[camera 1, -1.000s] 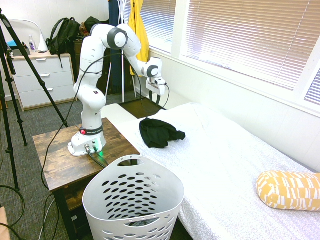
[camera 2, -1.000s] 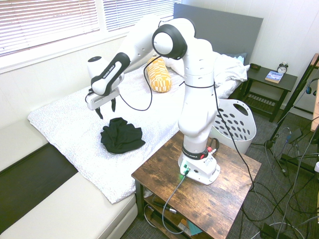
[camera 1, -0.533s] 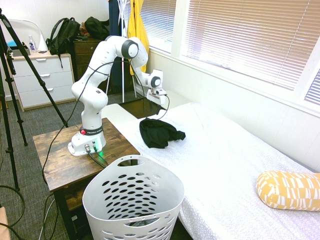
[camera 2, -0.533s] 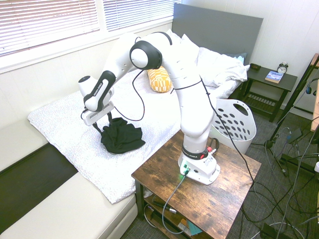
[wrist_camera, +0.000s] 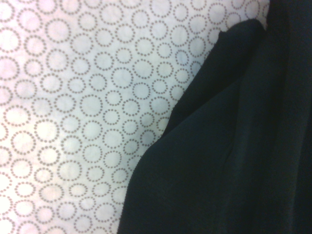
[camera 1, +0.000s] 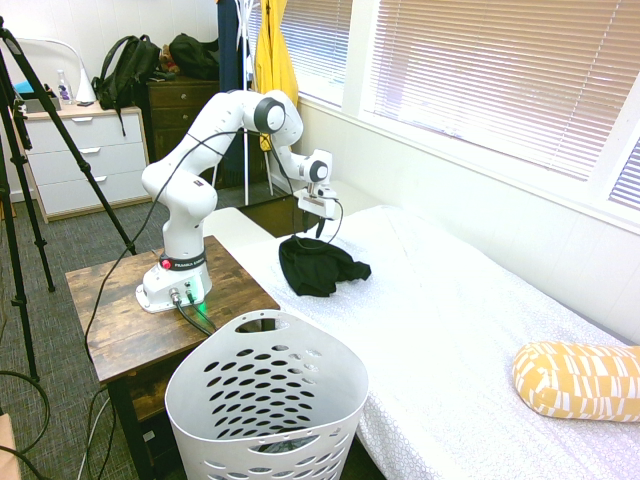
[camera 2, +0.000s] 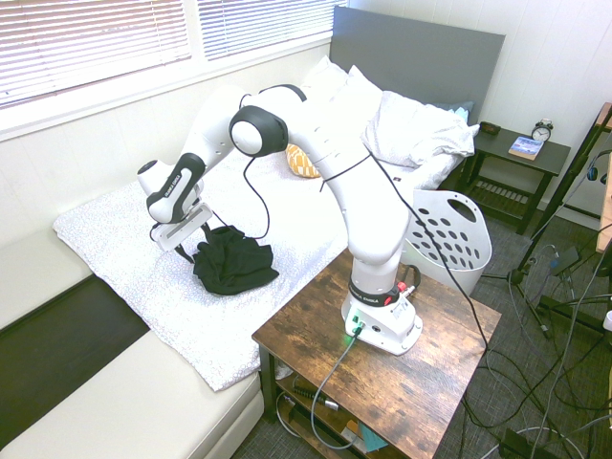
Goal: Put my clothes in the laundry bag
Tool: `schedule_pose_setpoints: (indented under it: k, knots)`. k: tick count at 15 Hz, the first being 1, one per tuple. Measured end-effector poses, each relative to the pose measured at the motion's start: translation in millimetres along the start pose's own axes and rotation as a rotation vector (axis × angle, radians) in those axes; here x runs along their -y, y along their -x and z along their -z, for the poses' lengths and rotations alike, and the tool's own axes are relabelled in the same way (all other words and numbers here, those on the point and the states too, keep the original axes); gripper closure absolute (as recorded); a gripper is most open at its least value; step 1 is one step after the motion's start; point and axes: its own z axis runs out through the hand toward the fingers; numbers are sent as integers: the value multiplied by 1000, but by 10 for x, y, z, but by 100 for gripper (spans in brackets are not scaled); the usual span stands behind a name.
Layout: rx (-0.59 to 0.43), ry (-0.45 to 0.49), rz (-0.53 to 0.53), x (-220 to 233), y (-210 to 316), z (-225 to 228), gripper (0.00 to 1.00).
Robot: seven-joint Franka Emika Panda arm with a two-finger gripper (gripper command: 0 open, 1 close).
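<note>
The black garment [camera 1: 318,265] lies crumpled in a loose heap on the bed [camera 1: 470,330], near the bed's foot end and close to the edge that faces the wooden worktop [camera 1: 130,305]. The bed cover is white with a print of small dotted rings, which the wrist view shows up close beside a dark fold of the garment [wrist_camera: 234,146].

The white arm reaches from its base on the worktop out over the bed, and the end effector [camera 2: 189,251] points steeply down at the garment's edge on the side toward the window wall. Its fingers stand spread wide with nothing between them; the tips sit at the fabric's rim, and whether they touch it cannot be told. In the first exterior view the end effector [camera 1: 312,232] sits just above the top of the dark heap.

The white laundry basket [camera 1: 265,405] stands upright on the floor beside the worktop, well apart from the garment. A yellow patterned pillow [camera 1: 578,378] rests on the bed toward its head end, far from the garment.
</note>
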Motion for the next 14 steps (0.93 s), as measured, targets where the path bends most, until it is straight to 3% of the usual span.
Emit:
schedule_pose_setpoints:
  k: [14]
  knots:
    - [95, 153, -63, 33, -188, -734, 0]
